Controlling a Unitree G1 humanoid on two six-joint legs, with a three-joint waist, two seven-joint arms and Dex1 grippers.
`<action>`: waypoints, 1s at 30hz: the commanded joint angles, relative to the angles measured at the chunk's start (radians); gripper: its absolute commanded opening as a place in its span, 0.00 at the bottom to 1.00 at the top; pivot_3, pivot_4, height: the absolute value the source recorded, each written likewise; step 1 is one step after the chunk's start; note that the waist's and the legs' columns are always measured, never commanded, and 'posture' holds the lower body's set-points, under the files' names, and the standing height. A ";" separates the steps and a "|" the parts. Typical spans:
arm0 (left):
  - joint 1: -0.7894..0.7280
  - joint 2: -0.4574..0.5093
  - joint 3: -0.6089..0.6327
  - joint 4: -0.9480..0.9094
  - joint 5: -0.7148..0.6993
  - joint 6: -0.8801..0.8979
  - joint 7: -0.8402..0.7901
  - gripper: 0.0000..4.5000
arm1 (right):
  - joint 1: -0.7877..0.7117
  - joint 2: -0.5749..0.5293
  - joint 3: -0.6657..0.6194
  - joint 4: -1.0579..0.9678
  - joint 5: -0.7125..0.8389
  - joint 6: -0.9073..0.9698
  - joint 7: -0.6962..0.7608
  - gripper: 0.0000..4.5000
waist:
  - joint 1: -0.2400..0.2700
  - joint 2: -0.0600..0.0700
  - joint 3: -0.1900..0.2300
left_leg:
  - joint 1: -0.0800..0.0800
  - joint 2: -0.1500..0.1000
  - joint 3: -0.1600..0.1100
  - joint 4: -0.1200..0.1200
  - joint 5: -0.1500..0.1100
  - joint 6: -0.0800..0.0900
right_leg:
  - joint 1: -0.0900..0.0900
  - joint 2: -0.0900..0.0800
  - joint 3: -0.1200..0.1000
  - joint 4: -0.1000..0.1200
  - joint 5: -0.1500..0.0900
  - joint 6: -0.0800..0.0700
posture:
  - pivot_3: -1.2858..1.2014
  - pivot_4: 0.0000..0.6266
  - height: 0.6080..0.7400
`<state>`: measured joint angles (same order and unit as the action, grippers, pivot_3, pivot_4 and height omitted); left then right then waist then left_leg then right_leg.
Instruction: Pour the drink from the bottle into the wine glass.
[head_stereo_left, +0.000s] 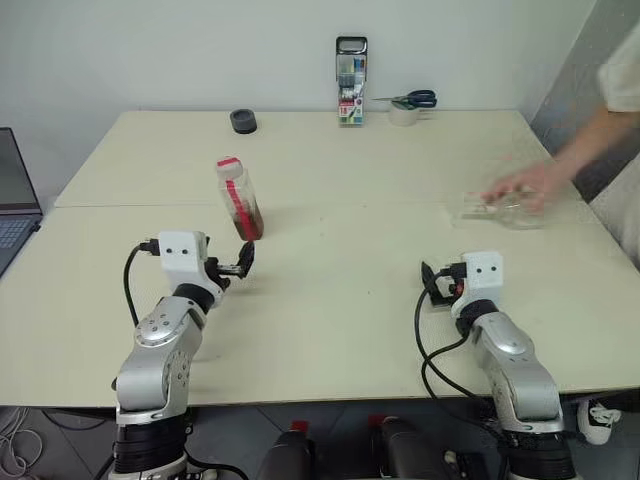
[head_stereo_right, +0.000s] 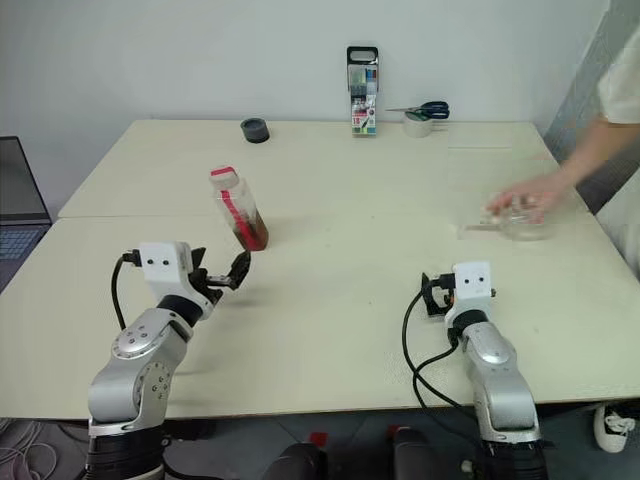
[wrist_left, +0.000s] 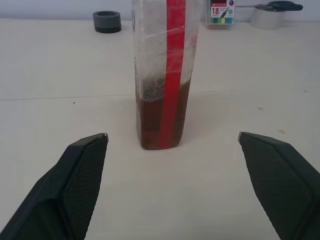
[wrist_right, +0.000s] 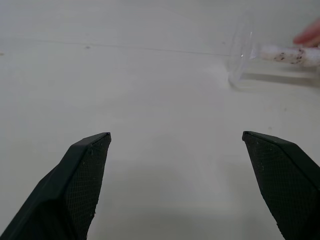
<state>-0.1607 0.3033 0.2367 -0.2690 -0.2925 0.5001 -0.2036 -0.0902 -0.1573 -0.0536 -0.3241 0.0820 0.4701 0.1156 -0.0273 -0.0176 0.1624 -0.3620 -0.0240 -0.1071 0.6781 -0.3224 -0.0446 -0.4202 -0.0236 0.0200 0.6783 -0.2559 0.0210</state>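
From overhead the pale tabletop (head_stereo_left: 330, 300) carries the bottle (head_stereo_left: 239, 198) just ahead of the wide-spread left pincer (head_stereo_left: 243, 262), the right pincer (head_stereo_left: 432, 285) equally wide and empty – its wrist view catches the wine glass (wrist_right: 250, 52) lying sideways under a person's hand (head_stereo_left: 520, 187), while the left's shows the drink (wrist_left: 162, 120) foamy on top.

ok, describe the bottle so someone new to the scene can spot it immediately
On the pale table, look at its left half, just ahead of the open left gripper. The bottle stands there alone: small, clear plastic, white cap with red tape across it, red strip down its side, brown drink filling its lower part. The wine glass lies far right, under a person's hand.
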 joint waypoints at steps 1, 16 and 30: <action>-0.007 -0.002 -0.008 -0.043 0.016 0.001 0.024 1.00 | 0.000 -0.011 -0.022 -0.076 0.017 0.008 0.005 1.00 | 0.000 0.000 0.000 | 0.000 0.000 0.000 0.000 0.000 0.000 | 0.000 0.000 0.000 0.000 0.000 0.000 | 0.52 0.24 1.00; -0.013 -0.002 0.004 -0.033 -0.001 -0.004 0.025 1.00 | 0.011 -0.013 0.000 -0.085 0.011 0.012 -0.005 1.00 | 0.000 0.000 0.000 | 0.000 0.000 0.000 0.000 0.000 0.000 | 0.000 0.000 0.000 0.000 0.000 0.000 | 0.52 0.24 1.00; -0.016 -0.002 0.005 0.012 0.002 -0.037 0.006 1.00 | 0.019 -0.012 -0.002 -0.090 0.010 0.013 -0.010 1.00 | 0.000 0.000 0.000 | 0.000 0.000 0.000 0.000 0.000 0.000 | 0.000 0.000 0.000 0.000 0.000 0.000 | 0.52 0.24 1.00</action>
<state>-0.1644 0.2933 0.2312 -0.2429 -0.2891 0.4886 -0.1897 -0.0663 -0.1672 -0.0545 -0.3675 0.0946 0.4889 0.1079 -0.0273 -0.0176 0.1624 -0.3619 -0.0239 -0.1069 0.6781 -0.3224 -0.0446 -0.4202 -0.0236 0.0202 0.6783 -0.2559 0.0210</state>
